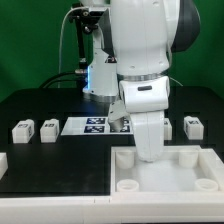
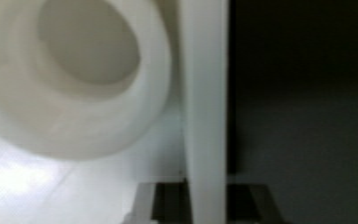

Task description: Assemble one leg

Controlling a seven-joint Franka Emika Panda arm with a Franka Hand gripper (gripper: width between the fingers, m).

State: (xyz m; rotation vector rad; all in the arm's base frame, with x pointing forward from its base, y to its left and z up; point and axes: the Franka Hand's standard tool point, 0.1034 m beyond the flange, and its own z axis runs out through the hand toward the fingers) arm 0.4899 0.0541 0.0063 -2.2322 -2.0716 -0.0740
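Note:
Two legs [image 1: 22, 129] [image 1: 48, 129], small white blocks with black tags, stand on the black table at the exterior view's left. A third leg [image 1: 192, 125] stands at the right. My gripper [image 1: 148, 153] is down at the back rim of the large white tray-like piece [image 1: 190, 160], close in front of another leg that it partly hides. In the wrist view the gripper [image 2: 206, 200] straddles the tray's thin upright wall [image 2: 202, 90]. A dark finger [image 2: 165, 203] presses on each side of the wall. One round hole [image 2: 87, 45] of the tray is close beside the wall.
The marker board [image 1: 90, 125] lies flat behind the tray, between the legs. The arm's white body [image 1: 140, 50] stands over the middle of the table. A white edge piece [image 1: 3, 162] lies at the exterior view's far left.

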